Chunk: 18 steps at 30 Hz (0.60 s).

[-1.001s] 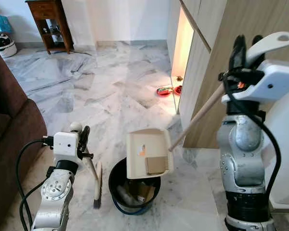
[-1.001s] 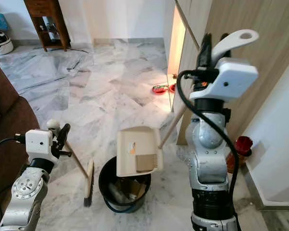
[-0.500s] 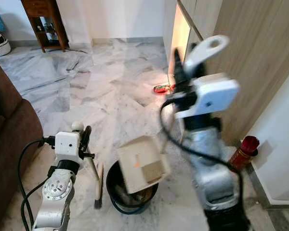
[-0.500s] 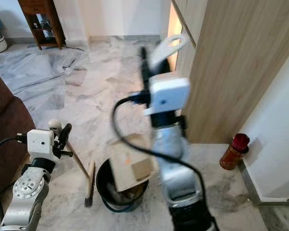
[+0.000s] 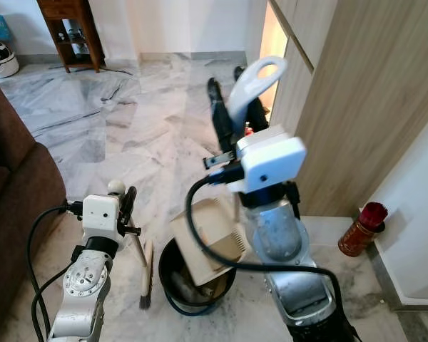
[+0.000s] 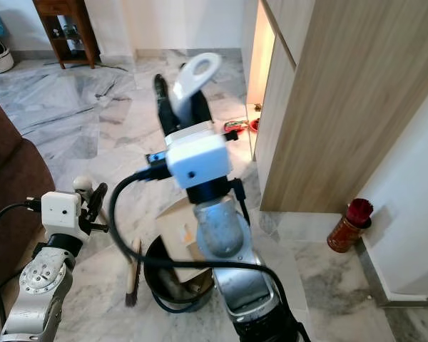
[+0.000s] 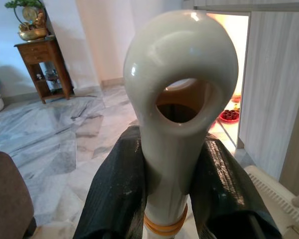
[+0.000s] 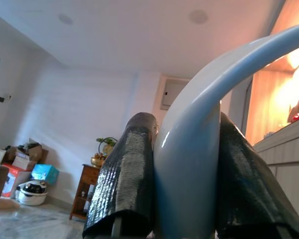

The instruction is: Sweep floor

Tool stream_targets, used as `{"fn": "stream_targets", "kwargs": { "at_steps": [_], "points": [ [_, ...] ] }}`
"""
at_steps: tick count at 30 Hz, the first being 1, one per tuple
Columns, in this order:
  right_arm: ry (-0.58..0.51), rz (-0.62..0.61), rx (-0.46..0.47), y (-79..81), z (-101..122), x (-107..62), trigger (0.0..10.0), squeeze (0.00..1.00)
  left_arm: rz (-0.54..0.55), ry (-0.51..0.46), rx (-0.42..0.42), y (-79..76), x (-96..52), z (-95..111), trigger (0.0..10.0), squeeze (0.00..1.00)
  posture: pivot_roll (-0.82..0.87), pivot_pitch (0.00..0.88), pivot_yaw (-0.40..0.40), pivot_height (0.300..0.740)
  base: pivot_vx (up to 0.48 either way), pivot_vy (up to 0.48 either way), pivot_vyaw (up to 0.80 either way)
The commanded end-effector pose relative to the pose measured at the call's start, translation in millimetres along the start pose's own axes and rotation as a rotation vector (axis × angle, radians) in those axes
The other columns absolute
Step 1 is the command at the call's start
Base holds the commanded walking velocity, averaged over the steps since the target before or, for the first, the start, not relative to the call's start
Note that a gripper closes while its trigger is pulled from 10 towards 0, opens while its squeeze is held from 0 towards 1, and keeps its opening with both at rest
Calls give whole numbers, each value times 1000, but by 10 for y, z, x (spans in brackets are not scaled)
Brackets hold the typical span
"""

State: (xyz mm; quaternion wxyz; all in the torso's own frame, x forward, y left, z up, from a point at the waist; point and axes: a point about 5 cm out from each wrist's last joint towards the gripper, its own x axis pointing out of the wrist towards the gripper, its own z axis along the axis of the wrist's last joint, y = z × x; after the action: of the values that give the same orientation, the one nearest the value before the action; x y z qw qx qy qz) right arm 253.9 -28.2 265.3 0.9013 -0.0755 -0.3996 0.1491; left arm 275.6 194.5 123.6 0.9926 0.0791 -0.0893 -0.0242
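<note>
My left gripper (image 5: 121, 203) is shut on the cream handle of a short broom (image 5: 145, 281), whose bristles rest on the marble floor beside a black bin (image 5: 172, 291). The handle's rounded end (image 7: 182, 74) sits above the black fingers (image 7: 120, 191). Raised at centre, my right gripper (image 5: 235, 107) is shut on the white loop handle (image 6: 196, 71) of a cream dustpan (image 5: 208, 239). The dustpan hangs tilted over the bin, its lower edge inside the rim. Scraps lie in the bin. The right wrist view looks up along that handle (image 8: 189, 164).
A brown sofa (image 5: 14, 199) fills the left side. A wood-panelled cabinet (image 5: 364, 107) stands on the right, with a red can (image 5: 362, 228) at its foot and red bowls (image 6: 235, 127) by its lit gap. A wooden side table (image 5: 68, 28) stands far back.
My right arm has swung from the right side to the middle of the view, and the dustpan now tips further into the bin. The left arm and broom have stayed put.
</note>
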Motion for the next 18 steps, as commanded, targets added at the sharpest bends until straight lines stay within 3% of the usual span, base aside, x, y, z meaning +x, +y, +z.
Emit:
{"fn": "stream_targets", "kwargs": {
  "at_steps": [1, 13, 18],
  "points": [
    [-110, 2, 16, 41, 212, 38, 10000, 0, -5, -65, 17, 3, 34, 128, 10000, 0, -15, 57, 14, 740, 0, 0, 0],
    [-208, 97, -91, 265, 349, 5, 10000, 0, -9, -65, 19, 5, 34, 116, 10000, 0, -17, 59, 13, 740, 0, 0, 0],
    [-224, 120, -93, 314, 375, -1, 10000, 0, -9, -64, 19, 4, 31, 111, 10000, 0, -17, 60, 12, 740, 0, 0, 0]
  ]
}}
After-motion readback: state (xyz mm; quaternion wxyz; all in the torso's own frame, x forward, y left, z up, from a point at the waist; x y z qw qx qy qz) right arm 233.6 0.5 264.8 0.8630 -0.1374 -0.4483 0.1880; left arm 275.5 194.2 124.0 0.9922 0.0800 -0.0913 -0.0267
